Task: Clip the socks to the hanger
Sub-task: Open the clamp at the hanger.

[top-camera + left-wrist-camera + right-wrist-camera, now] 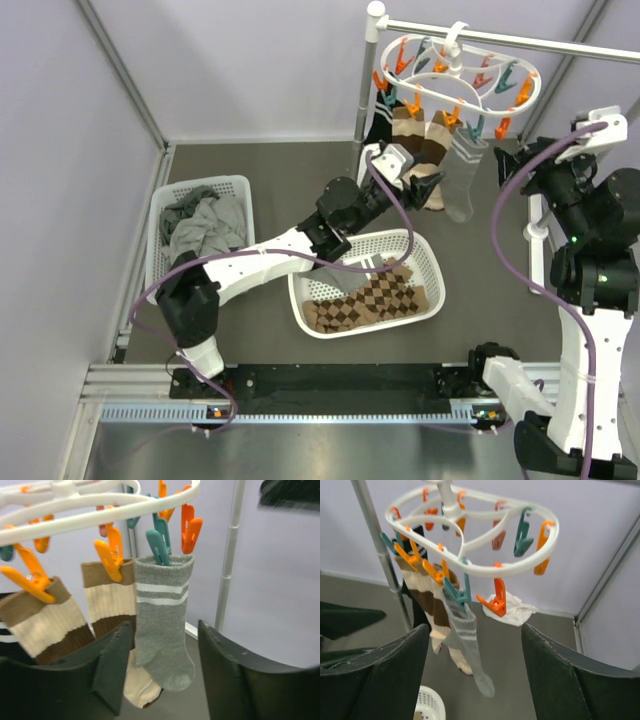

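Grey sock [162, 625] with two white stripes was in the middle of the left wrist view. It hung by its cuff from a teal peg [159, 547] on the hanger [100, 510], dangling between the fingers of the left gripper [165, 675]. Those fingers stood apart and weren't squeezing it. Just to its left, two tan socks [107, 605] with brown bands hung from orange pegs [111, 555]. You could make out that detail from overhead too.

What the top camera added was the layout. The hanger [452, 95] was hooked on a rail [520, 40] at the far right, with the left gripper [425, 185] reaching into the hanging socks. The right gripper [508, 162] was near the grey sock [462, 175] on its other side. Only this view showed the two white baskets: one [200, 184] held grey clothes [200, 228], the other [425, 255] a brown diamond cloth [375, 300].

From the right wrist you got the whole oval hanger [485, 570]. The right gripper [475, 670] had its fingers spread with nothing between them. A black sock [417, 535] showed behind the tan ones, and a white cloth [512, 611] lay on the floor, seen nowhere else.
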Motion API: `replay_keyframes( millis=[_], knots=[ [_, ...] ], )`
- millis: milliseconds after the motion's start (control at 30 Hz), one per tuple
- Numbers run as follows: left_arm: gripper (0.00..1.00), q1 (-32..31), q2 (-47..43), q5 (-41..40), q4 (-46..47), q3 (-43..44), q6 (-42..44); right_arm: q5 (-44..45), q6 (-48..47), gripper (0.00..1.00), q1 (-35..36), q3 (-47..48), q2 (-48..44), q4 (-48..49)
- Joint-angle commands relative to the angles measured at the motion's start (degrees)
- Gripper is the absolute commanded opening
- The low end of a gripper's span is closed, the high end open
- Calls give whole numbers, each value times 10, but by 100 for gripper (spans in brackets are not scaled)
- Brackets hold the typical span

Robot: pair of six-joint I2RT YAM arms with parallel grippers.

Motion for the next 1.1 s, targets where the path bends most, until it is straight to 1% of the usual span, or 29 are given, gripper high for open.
replay_keyframes(
  millis=[0, 100, 167, 200, 333, 367, 433, 567, 667, 867, 967, 1033, 1067],
  knots=[
    [65, 10, -71, -4, -6, -34, -32, 1, -79, 73, -5, -20, 31, 38],
    [74, 14, -101, -3, -36, -63, -42, 12, -119, 75, -7, -19, 55, 50],
    [78, 15, -112, -3, -66, -78, -47, 13, -133, 75, -14, -15, 73, 59],
    [79, 15, -123, -3, -74, -84, -47, 4, -136, 76, -31, -10, 81, 68],
    [80, 15, -152, 1, -98, -122, -55, -84, -140, 75, -71, 19, 117, 67],
    [81, 15, -161, 2, -107, -128, -55, -117, -149, 75, -75, 27, 134, 63],
    [81, 15, -168, 3, -117, -138, -56, -145, -154, 75, -83, 52, 150, 53],
    [81, 15, -176, 5, -138, -143, -52, -241, -146, 72, -99, 90, 184, 41],
    [81, 15, -176, 12, -144, -142, -49, -272, -138, 69, -100, 106, 200, 43],
    [81, 15, -169, 21, -151, -133, -47, -311, -118, 55, -100, 113, 207, 49],
    [81, 15, -168, 25, -153, -131, -47, -316, -108, 43, -100, 105, 203, 51],
    [80, 15, -166, 29, -157, -130, -47, -321, -96, 38, -100, 99, 194, 55],
    [80, 16, -166, 29, -159, -129, -48, -323, -90, 32, -100, 89, 192, 62]
  ],
)
